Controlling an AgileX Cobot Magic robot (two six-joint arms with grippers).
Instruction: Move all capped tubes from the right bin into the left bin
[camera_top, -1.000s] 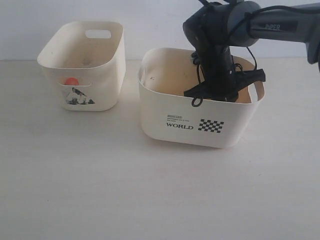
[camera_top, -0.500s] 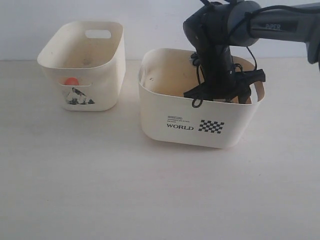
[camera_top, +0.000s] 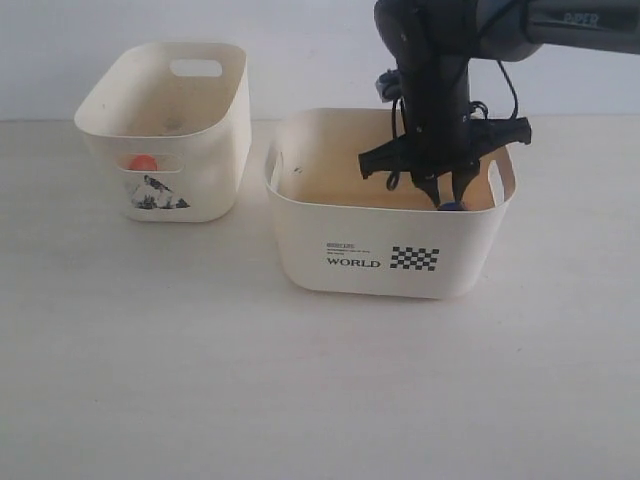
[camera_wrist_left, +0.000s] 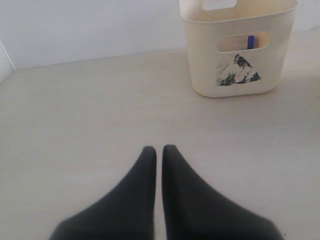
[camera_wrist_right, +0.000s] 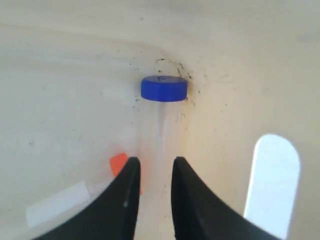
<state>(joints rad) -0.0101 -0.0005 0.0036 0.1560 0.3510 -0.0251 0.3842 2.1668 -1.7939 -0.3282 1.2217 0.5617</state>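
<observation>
Right gripper (camera_wrist_right: 155, 162) jaws part open and empty above blue-capped clear plastic tube (camera_wrist_right: 163, 92) inside wide cream "WORLD" bin (camera_top: 300, 240), frame right; left gripper (camera_wrist_left: 159, 151) jaws nearly together (empty).

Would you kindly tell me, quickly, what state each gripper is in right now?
Left gripper: closed, holding nothing.
Right gripper: part open, holding nothing.
</observation>
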